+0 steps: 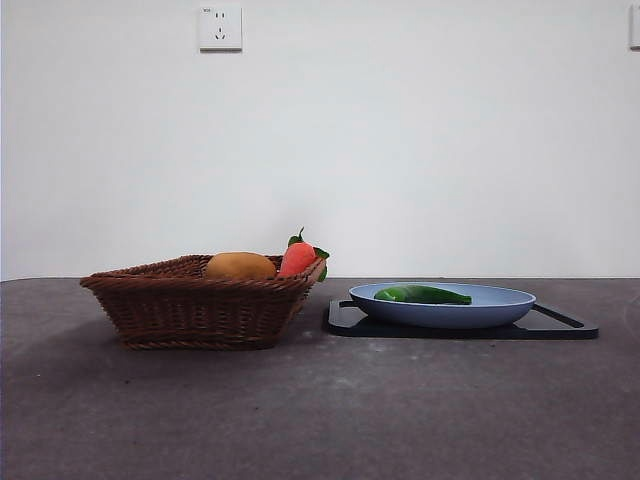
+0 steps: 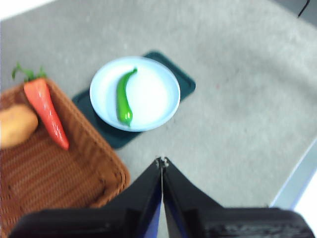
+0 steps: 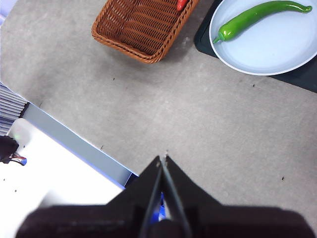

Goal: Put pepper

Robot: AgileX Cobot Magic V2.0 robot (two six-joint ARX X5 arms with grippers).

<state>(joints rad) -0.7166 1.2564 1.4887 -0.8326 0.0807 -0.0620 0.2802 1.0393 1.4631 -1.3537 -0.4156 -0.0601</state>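
- On the blue plate (image 1: 500, 305), the pepper (image 1: 422, 295) lies flat, apart from the basket (image 1: 190, 310).
- Left gripper (image 2: 162, 162) and right gripper (image 3: 163, 158): jaws pressed together, empty, above bare desk (image 1: 320, 420), apparently waiting.

One pepper (image 1: 422, 295), at right of centre in the front view. One plate (image 1: 500, 310). One black tray (image 1: 565, 327). One basket (image 1: 190, 310), left of centre. One potato (image 1: 240, 266). One carrot (image 1: 297, 257). One wall socket (image 1: 220, 28), upper left. Two grippers: left gripper (image 2: 162, 161), right gripper (image 3: 162, 157).
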